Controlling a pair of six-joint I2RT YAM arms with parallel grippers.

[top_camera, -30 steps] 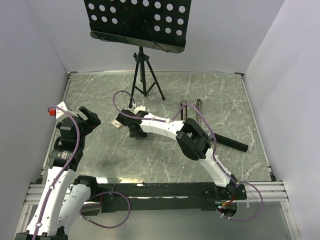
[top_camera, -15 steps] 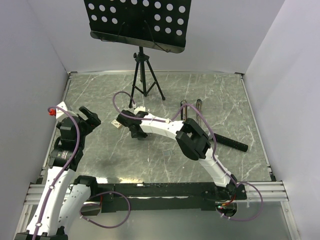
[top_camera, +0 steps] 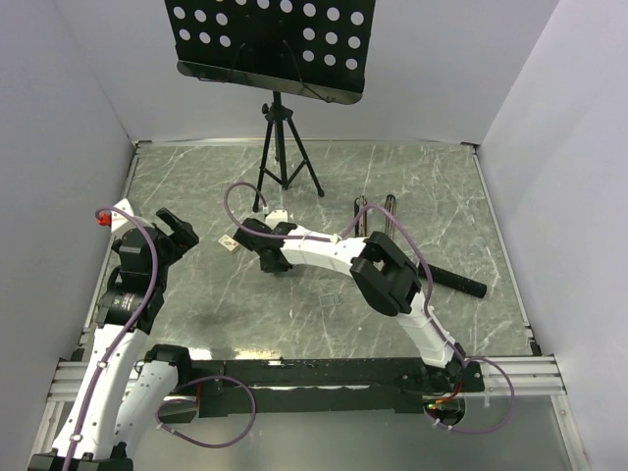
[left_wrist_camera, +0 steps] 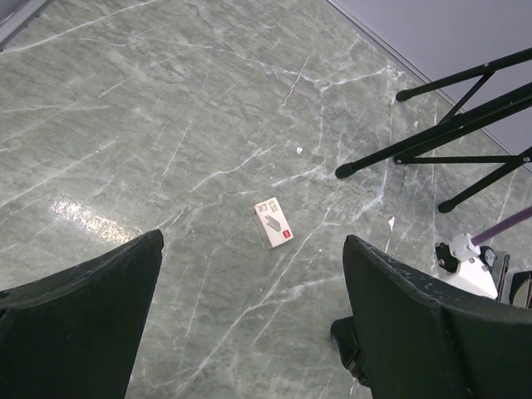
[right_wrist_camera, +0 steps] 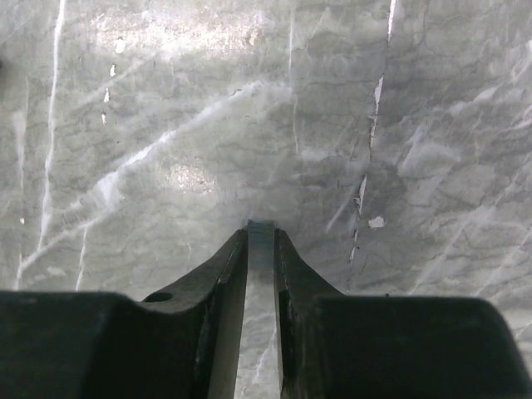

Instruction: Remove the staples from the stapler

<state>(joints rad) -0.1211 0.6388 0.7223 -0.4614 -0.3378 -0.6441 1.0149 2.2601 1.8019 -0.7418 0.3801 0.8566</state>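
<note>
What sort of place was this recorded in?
Likely a robot lab cell: plain white walls box in a marbled table, left arm and right arm bolted at its near edge, a black music stand at the back.

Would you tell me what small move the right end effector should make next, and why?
Probably a short, straight lift. The right end effector looks closed on a thin silvery strip, with its tips low over the marble table. Raising it slightly would show whether the grip holds before it carries the strip anywhere.
</note>
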